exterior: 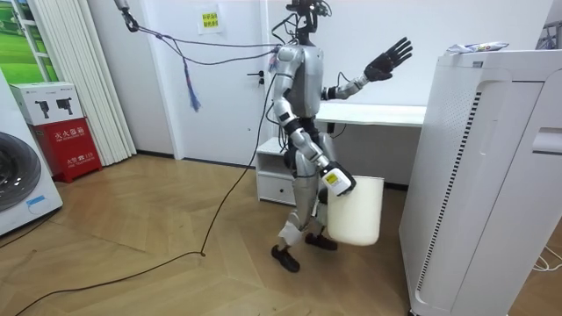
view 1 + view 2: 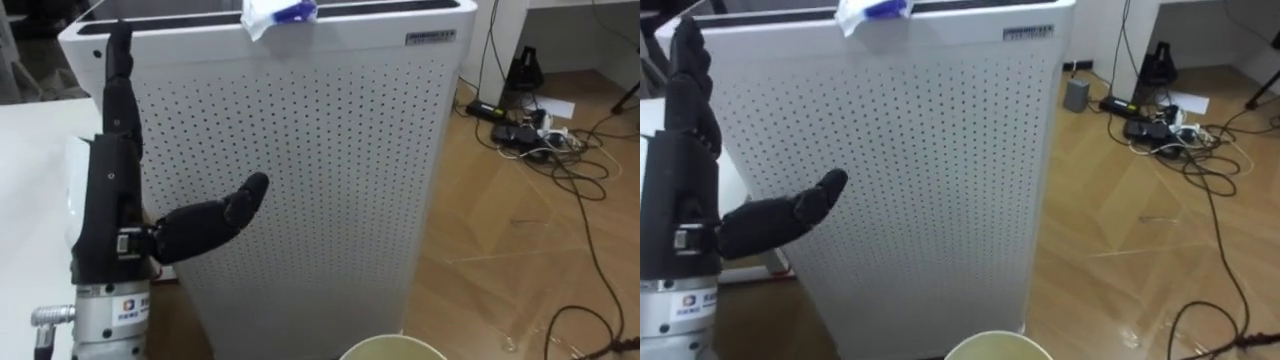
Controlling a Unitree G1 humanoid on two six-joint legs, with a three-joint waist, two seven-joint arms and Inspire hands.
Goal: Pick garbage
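A crumpled white and blue wrapper [image 2: 275, 14] lies on the top of a tall white perforated appliance [image 2: 330, 180], at its near edge. My left hand [image 2: 115, 190] is raised in front of the appliance's upper left part, open, fingers straight up and thumb pointing right, well left of the wrapper. The room view has me standing before the appliance [image 1: 474, 175] with that hand [image 1: 391, 60] lifted. My right hand [image 1: 336, 181] hangs low at the rim of a white bin [image 1: 356, 211] held off the floor. The bin's rim [image 2: 392, 348] shows at the bottom edge.
A white desk [image 1: 369, 114] stands to my left, a drawer unit [image 1: 277, 175] beneath it. A power strip and tangled cables [image 2: 540, 130] lie on the wooden floor right of the appliance. A washing machine [image 1: 18, 184] stands at the room view's left.
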